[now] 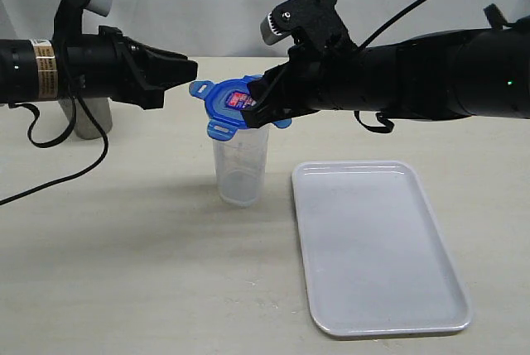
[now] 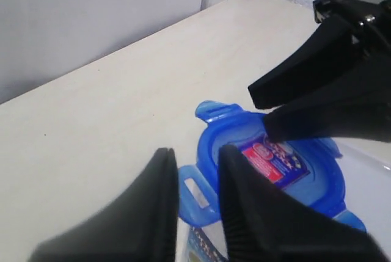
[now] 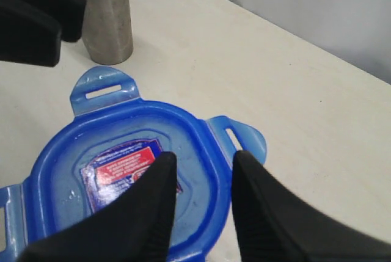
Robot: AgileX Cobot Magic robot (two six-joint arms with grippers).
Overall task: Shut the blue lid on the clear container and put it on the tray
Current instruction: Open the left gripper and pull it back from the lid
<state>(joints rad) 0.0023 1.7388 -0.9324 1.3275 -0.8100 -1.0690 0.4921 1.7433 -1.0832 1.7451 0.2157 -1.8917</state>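
blue lid (image 1: 234, 105) tilted atop clear container (image 1: 240, 165), under right gripper (image 1: 263, 98)

Your left gripper (image 2: 197, 179) hung just above the blue lid (image 2: 269, 170), its two fingers (image 2: 244, 213) a narrow gap apart with nothing between them. Opposite it, the other gripper (image 2: 269, 112) reached over the lid's far side, above the pale tabletop (image 2: 110, 121).

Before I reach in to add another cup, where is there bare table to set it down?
Free: the near table left of the tray, in front of the clear container. The tray is bare too. Crowded: above the container, where both grippers meet the blue lid, and by the steel cup.
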